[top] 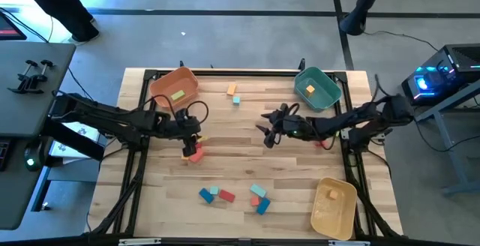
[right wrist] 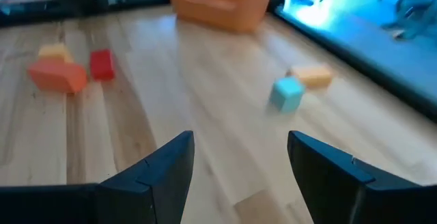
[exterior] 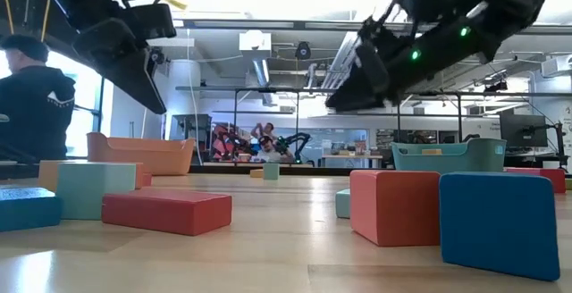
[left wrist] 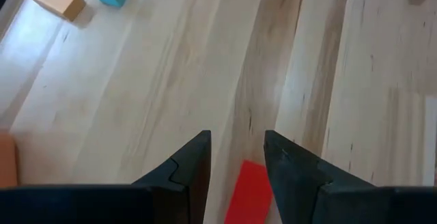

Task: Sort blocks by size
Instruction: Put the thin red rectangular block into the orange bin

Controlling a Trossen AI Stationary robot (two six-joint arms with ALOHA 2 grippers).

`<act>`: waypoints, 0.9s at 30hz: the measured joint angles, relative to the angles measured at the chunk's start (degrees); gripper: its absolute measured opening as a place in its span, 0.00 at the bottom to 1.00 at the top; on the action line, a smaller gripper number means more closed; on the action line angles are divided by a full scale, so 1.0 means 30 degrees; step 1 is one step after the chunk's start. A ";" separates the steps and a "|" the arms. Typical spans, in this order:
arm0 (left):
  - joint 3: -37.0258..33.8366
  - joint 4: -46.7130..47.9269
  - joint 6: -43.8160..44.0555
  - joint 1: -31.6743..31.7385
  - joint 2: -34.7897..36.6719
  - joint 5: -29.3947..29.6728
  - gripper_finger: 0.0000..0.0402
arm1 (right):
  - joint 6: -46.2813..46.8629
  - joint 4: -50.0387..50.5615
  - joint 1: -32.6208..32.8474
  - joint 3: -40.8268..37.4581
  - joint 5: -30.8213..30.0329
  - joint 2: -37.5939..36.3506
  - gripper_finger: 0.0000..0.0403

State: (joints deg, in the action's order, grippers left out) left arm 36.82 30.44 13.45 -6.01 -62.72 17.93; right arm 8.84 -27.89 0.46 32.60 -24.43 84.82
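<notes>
Several blocks lie on the wooden table. A red block (top: pixel 196 156) and an orange block (top: pixel 187 153) lie together just under my left gripper (top: pixel 195 136), which is mostly shut and raised. In the left wrist view the red block (left wrist: pixel 250 191) lies on the table below the gap between my fingers (left wrist: pixel 237 142). My right gripper (top: pixel 268 132) is open, empty and raised mid-table (right wrist: pixel 239 145). An orange block (top: pixel 232 89) and a teal block (top: pixel 235 100) lie at the far middle. Blue, teal and red blocks (top: pixel 226 196) lie near the front edge.
An orange bin (top: pixel 174 88) stands at the far left, a teal bin (top: pixel 318 88) at the far right and a yellow bin (top: pixel 334 207) at the near right, each holding a block. A red block (top: pixel 323 145) lies under the right arm. A person stands beyond the table (exterior: pixel 31 105).
</notes>
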 joint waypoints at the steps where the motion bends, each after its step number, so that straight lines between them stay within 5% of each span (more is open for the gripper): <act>1: 0.0000 0.0002 0.0277 -0.0138 0.0000 0.0084 0.30 | -0.0323 0.0213 0.0139 0.0000 -0.0389 -0.0556 0.58; 8: 0.0000 0.0144 0.2251 -0.1547 -0.0007 0.0241 0.30 | -0.1499 0.3854 0.1036 0.0007 -0.3335 -0.5744 0.58; 14: 0.0000 0.0067 0.3001 -0.2630 -0.0007 0.2293 0.30 | -0.1073 0.6587 0.1274 0.0007 -0.3585 -0.8999 0.58; 27: 0.0007 -0.0063 0.3043 -0.3057 -0.0013 0.3108 0.30 | 0.0692 0.9464 0.1488 0.0007 -0.3335 -0.9392 0.58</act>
State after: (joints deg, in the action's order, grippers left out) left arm 36.84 30.25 22.58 -15.18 -62.76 27.26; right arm 10.91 0.50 4.93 32.62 -34.44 56.64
